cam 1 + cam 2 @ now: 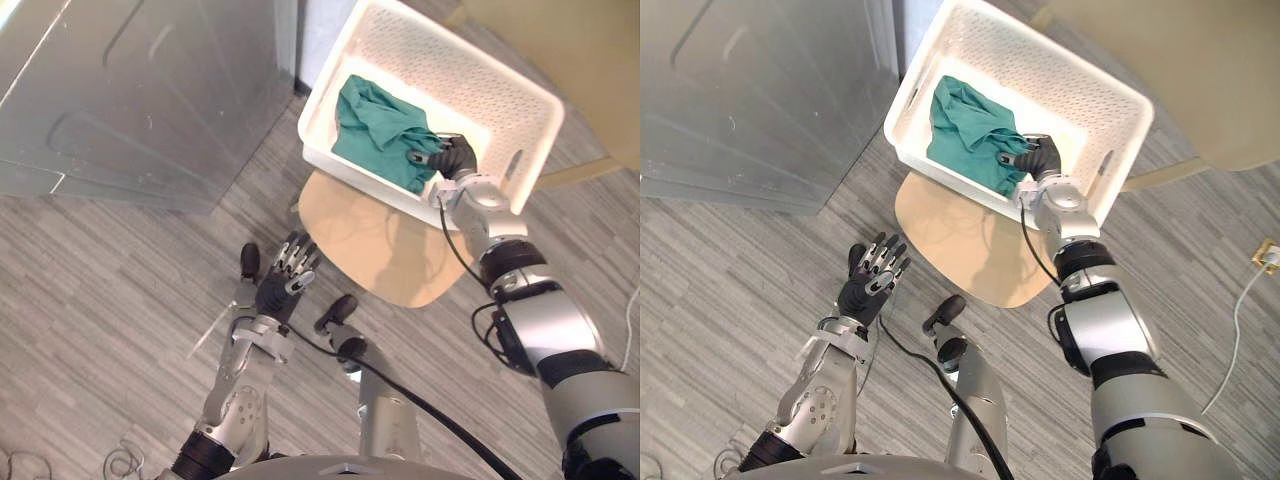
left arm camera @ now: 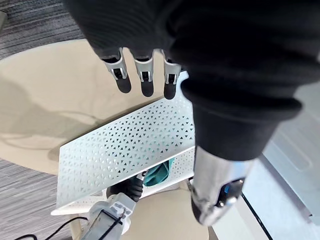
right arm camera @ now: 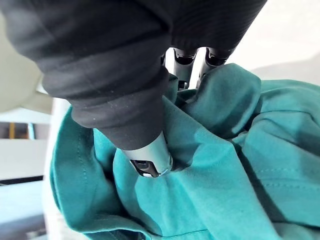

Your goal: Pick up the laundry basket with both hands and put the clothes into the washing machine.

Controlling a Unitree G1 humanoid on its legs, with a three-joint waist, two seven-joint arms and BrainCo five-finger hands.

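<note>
Left robot hand (image 1: 275, 290) spread, right robot hand (image 1: 455, 157) pinching cloth (image 1: 375, 125), basket (image 1: 420, 55) skewed diagonally

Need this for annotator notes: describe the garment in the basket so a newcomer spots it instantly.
Find the round light-wood tabletop; a white perforated plastic laundry basket sits on it. Inside lies a crumpled teal-green cloth, the only coloured thing against the white walls, its folds pinched by the robot's right hand.
</note>
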